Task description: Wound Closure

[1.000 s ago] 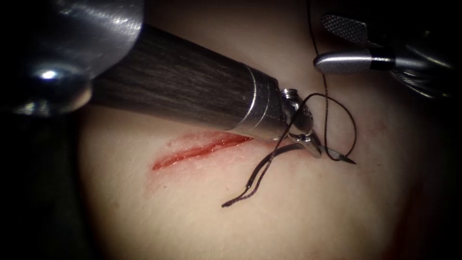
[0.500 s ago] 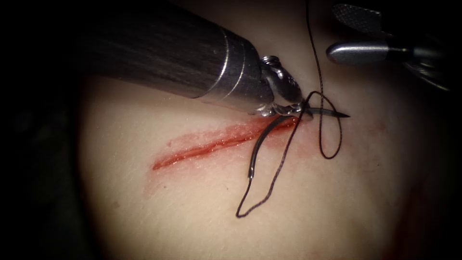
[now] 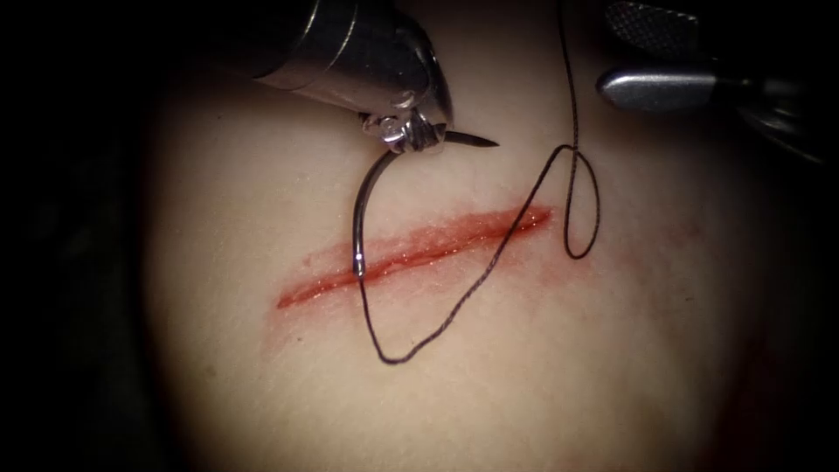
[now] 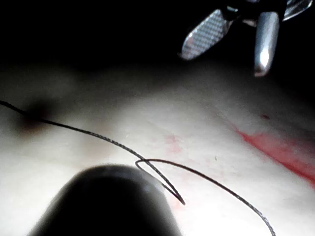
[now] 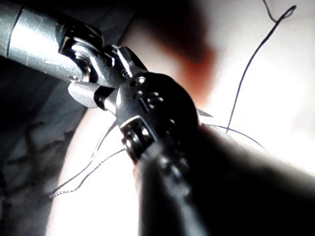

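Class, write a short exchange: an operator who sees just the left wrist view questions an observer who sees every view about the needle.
Operator: I see thread on the tissue and the right tool, jaws open, holding nothing. Who has the needle?
Observer: The left tool; its jaws are shut on the needle just behind the point.
Operator: Is it in the tissue?
Observer: It looks free; its curve hangs down with the blunt end over the cut.

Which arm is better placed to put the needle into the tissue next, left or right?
Probably left. The left end effector is shut on the needle near its tip; the needle is out of the tissue, hanging over the cut. The right end effector stands open above right of the cut, holding nothing.
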Motion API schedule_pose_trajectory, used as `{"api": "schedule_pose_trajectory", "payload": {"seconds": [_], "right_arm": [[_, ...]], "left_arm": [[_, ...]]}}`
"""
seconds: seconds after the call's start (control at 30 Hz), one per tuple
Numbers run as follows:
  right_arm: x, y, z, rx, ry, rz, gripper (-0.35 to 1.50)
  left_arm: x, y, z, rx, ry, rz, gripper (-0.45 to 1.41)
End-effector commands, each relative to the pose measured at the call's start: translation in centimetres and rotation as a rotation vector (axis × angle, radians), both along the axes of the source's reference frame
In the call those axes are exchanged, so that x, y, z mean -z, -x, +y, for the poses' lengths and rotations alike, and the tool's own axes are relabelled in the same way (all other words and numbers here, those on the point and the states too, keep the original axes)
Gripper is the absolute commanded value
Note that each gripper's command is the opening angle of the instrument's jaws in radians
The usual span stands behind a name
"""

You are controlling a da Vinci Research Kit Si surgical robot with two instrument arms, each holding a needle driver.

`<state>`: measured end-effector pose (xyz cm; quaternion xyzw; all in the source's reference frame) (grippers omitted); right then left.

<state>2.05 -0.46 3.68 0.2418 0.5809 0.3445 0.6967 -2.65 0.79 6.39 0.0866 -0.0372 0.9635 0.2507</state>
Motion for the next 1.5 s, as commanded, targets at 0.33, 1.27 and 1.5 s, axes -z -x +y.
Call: {"api": "schedule_pose_trajectory", "payload": {"seconds": [0.33,1.27,1.5], "right_arm": [[-0.02,-0.17,-0.07,-0.029,-0.173,0.012,1.16],[-0.59,-0.51,-0.67,-0.052,-0.484,0.034,1.16],[-0.13,-0.36,-0.54,-0.038,-0.527,0.045,1.16]], "left_arm": [[0.31,-0.20,0.50,0.434,0.214,-0.108,-0.23],[0.08,-0.01,0.34,0.366,0.529,-1.117,-0.45],[-0.01,-0.13,0.26,0.282,0.583,-1.164,-0.45]]}}
